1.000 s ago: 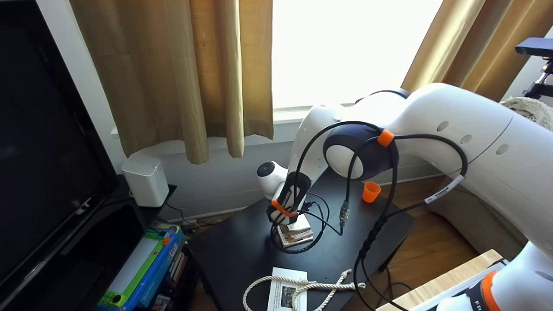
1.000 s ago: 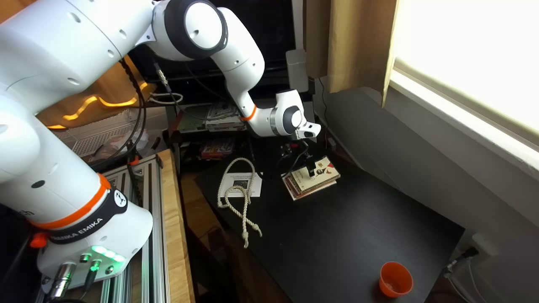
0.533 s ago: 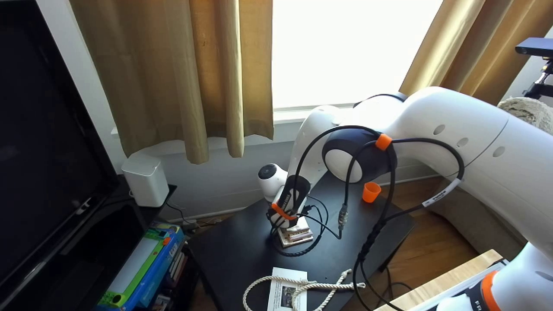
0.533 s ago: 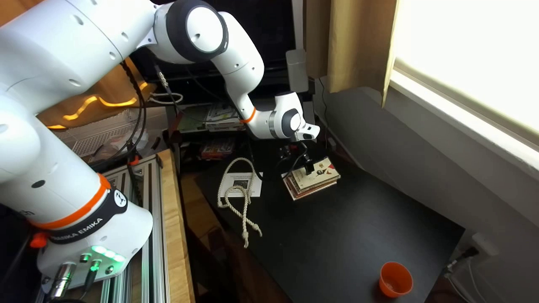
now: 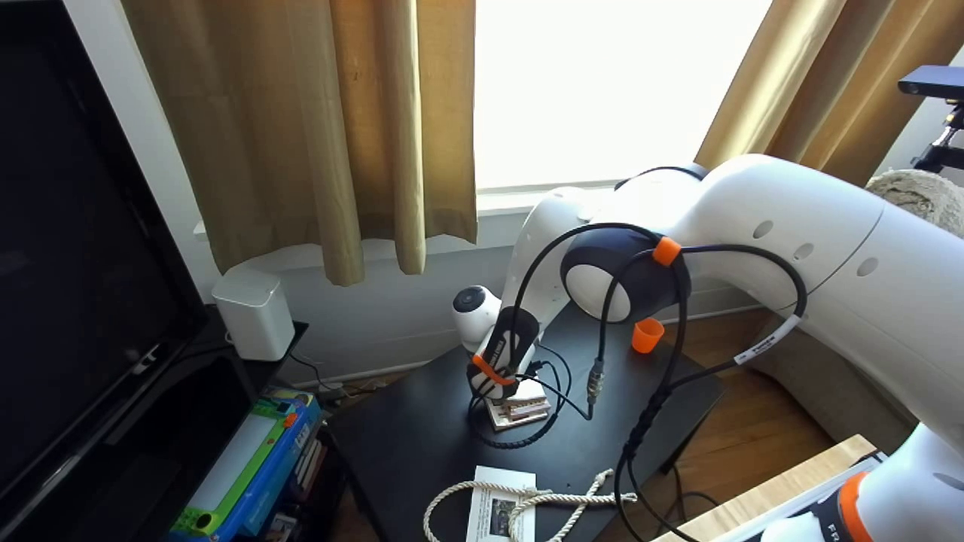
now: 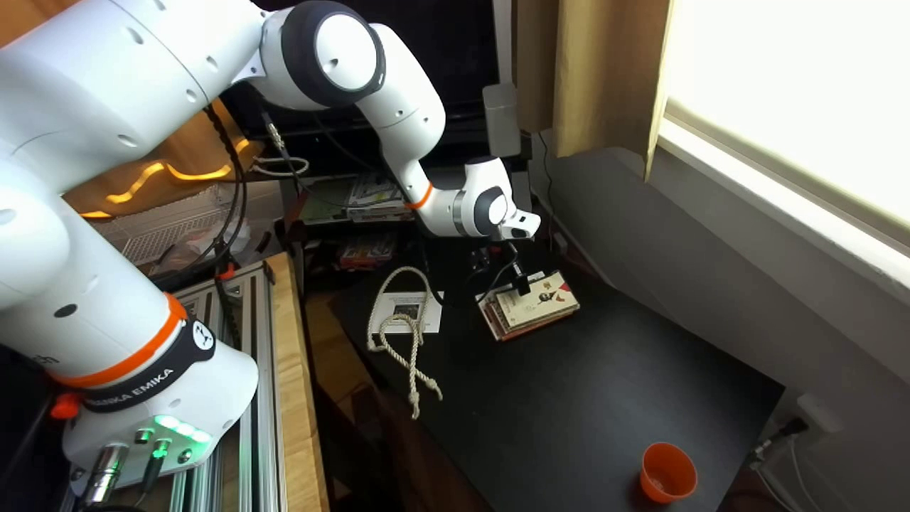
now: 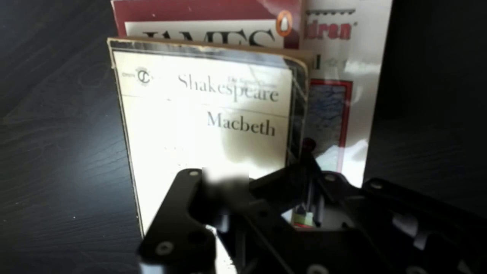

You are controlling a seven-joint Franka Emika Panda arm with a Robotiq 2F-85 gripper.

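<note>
Both exterior views show books (image 6: 539,304) on a black table (image 6: 569,398) by a curtained window (image 5: 617,90), jaws' spread impossible to tell.

Table (image 6: 583,391) (black) under books (image 6: 543,301), cup (image 6: 668,472)

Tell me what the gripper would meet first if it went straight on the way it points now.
Most likely the Macbeth book, the topmost one; the gripper points down at it, though depth is unclear and they may be touching.
</note>
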